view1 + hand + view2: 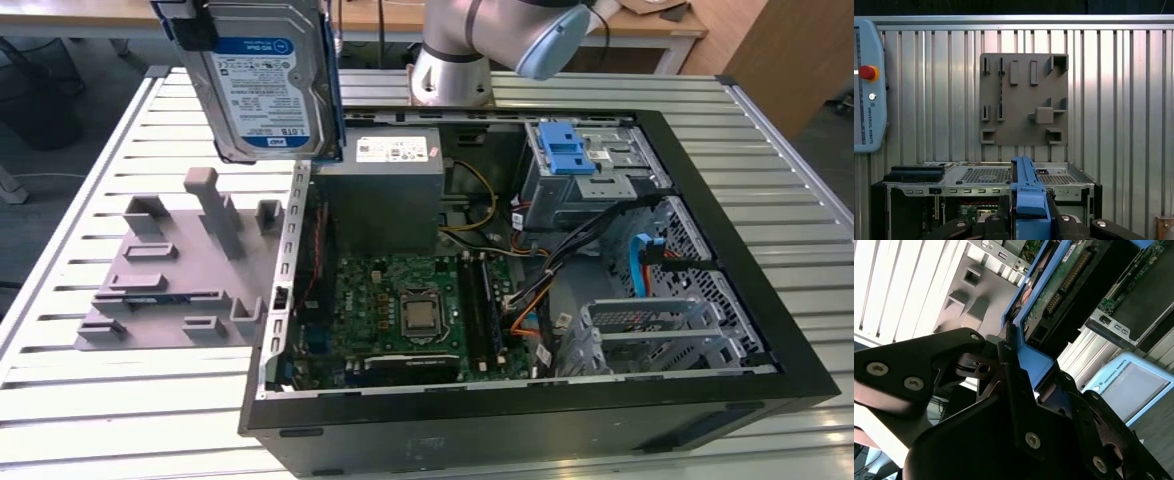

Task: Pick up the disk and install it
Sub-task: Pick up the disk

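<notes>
The disk (260, 85) hangs in the air at the upper part of the exterior view's left, upright, its blue-and-white label facing the camera and its blue frame running along both long edges. It touches neither the table (94, 400) nor the case (534, 410). In that view its lower end overlaps the case's far corner on the left, next to the power supply (380, 190).

In the second wrist view the gripper (1018, 367) has its jaws pinching the end of the disk's blue frame, one black finger (1004, 352) flat against each side. The drive's green circuit board is visible to the camera. The first wrist view looks down along the thin edge of the frame, with the black finger links at either side of it.

Below, the case lies open on the slatted metal table. Inside are the green motherboard (414, 300), loose coloured cables and, toward the exterior view's right, a grey drive cage (587, 185) with a blue bracket (567, 148) on top. Nearer the camera stands a second, perforated cage (654, 335).

On the table just beside the case, toward the exterior view's left, sits a grey fixture (174, 265) with upright posts and slots. A light blue pendant (869, 85) with a red button lies on the table, well apart from the fixture. The arm's base (454, 70) rises behind the case.
</notes>
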`<state>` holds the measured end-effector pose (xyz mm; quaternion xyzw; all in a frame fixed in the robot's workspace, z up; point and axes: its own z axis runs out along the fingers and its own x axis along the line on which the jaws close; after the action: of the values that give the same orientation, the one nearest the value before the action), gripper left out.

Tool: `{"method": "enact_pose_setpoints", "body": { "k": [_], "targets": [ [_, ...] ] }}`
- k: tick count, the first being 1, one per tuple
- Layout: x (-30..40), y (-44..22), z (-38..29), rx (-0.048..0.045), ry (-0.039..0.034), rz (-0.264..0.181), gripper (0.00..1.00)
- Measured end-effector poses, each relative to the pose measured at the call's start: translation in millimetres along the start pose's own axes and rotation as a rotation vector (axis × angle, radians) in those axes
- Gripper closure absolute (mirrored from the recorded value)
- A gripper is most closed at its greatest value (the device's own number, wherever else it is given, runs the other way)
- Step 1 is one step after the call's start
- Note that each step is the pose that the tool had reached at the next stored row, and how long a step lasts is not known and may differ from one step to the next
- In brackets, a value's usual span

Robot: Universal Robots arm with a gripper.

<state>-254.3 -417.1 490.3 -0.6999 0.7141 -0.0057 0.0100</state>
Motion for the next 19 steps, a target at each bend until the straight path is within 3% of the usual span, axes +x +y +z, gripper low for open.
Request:
{"method": "enact_pose_setpoints", "body": {
  "k": [9, 19],
  "targets": [
    [2.8, -8.8, 0.1, -0.0001, 0.0000, 0.000, 0.64],
    [6.6, -25.8, 0.5, -0.0002, 0.0000, 0.000, 0.64]
  ]
}}
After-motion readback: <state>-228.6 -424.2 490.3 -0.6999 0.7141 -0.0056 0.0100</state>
